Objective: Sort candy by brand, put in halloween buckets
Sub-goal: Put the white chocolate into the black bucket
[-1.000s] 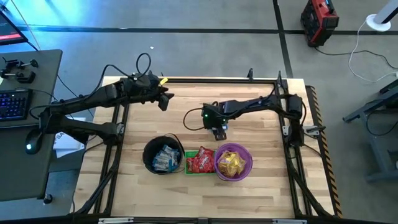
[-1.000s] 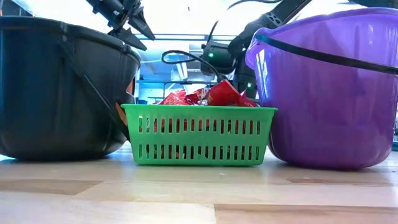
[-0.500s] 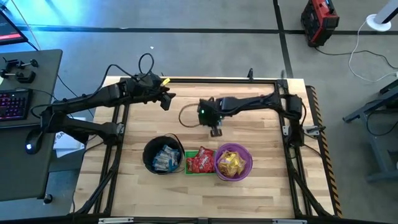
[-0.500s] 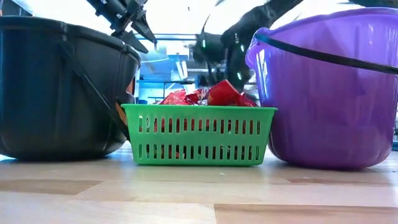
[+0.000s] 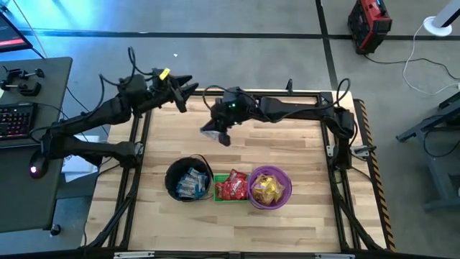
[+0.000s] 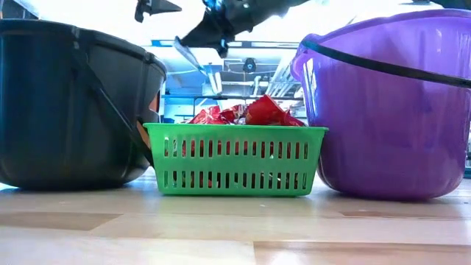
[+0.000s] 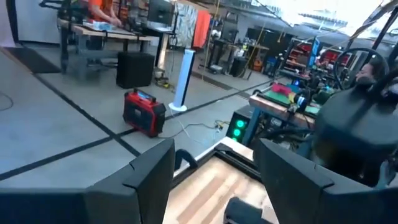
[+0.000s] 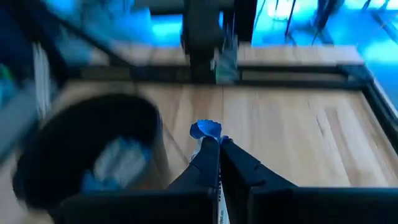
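Observation:
Three halloween buckets stand in a row near the table's front: a black pail (image 5: 188,180) holding blue-and-white candy, a green basket (image 5: 230,185) with red candy, and a purple pail (image 5: 269,185) with yellow candy. My right gripper (image 5: 215,134) hangs above the table's middle, behind the black pail (image 8: 87,155), shut on a blue-and-white candy (image 8: 205,129). My left gripper (image 5: 184,86) is raised over the far left edge, open and with nothing between its fingers (image 7: 149,177). My right gripper pinches the blue-and-white candy by one end of its wrapper (image 8: 208,138), at the very tips of its two fingers. The fingers slant down toward the near left. The candy is lifted clear of the table and sticks out past the fingertips.
Bare wood lies between the buckets and the table's far edge (image 5: 287,140). A black frame rail (image 5: 251,92) runs along the far edge. A desk with a keyboard (image 5: 14,119) stands left of the table.
My right gripper has risen from the table just behind the green basket and swung toward the table's left, tipping up from pointing down, with the candy lifted clear. My left gripper has risen and tipped toward level.

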### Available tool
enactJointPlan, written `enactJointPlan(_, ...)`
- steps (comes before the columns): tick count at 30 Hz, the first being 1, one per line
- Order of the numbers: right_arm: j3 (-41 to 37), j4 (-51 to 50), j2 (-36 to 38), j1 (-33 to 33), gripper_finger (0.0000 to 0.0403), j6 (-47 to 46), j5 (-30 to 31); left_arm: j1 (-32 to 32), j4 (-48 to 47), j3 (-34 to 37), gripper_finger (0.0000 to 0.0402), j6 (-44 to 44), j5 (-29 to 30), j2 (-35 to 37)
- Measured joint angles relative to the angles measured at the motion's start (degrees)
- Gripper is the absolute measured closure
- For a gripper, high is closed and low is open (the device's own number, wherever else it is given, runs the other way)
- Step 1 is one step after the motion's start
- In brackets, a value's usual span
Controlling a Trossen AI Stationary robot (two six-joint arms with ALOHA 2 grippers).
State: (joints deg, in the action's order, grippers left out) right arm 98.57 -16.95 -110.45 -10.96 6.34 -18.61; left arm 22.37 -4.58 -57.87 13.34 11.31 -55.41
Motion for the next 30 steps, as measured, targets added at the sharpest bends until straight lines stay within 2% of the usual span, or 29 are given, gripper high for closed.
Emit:
enactJointPlan(4, -0.03, 8.28, -0.78, 2.44, 0.0401, -6.44, -2.51, 0.18, -1.08, 0.0, 0.0183, -0.01, -0.15, 0.23)
enactJointPlan(10, -0.01, 17.4, -5.57, 8.75, 0.0402, -7.74, -5.69, -0.04, -1.9, 0.02, 0.0183, 1.77, -0.6, -1.1)
enactJointPlan(13, -0.03, 26.57, -9.2, 9.33, 0.0402, -10.77, -10.62, -0.07, -1.5, 0.04, 0.0183, 4.03, -0.99, -1.54)
enactJointPlan(16, -0.03, 32.67, -12.48, 9.22, 0.0402, -14.35, -11.49, -0.36, -1.59, 0.04, 0.0183, 5.44, -2.12, -1.56)
enactJointPlan(22, -0.08, 31.63, -14.49, 12.45, 0.0403, -17.59, -11.19, -2.19, -1.49, 0.02, 0.0183, 11.27, -2.4, -1.21)
enactJointPlan(26, -0.08, 26.33, -14.53, 14.65, 0.04, -18.14, -2.02, -4.41, -1.51, 0.02, 0.0183, 15.75, -2.43, -1.25)
enactJointPlan(30, -0.08, 23.07, -14.6, 15.21, 0.0359, -23.14, 0.27, -7.64, -1.45, 0.02, 0.0183, 19.94, -2.43, -1.25)
